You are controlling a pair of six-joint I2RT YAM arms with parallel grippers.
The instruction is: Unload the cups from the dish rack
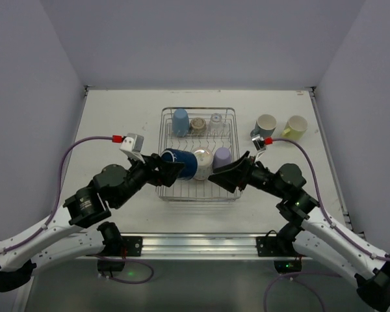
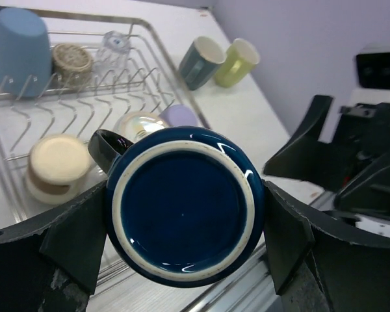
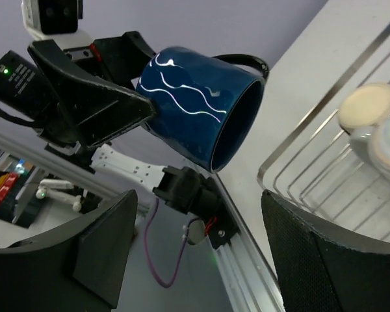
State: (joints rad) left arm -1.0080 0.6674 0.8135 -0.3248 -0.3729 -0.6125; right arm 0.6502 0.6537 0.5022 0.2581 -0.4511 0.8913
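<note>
Dark blue mug is clamped by its sides in the left gripper, lying sideways with its base toward the wrist camera, over the near-left part of the dish rack. It looks clear of the wires, but that is hard to confirm from above. Right gripper sits at the rack's near-right corner, jaws wide apart, nothing between them. In the rack: light blue cup, beige cup and clear cup along the far row, pearly white cup and lavender cup nearer. Grey-teal mug and yellow-green mug stand upright on the table, right of the rack.
</note>
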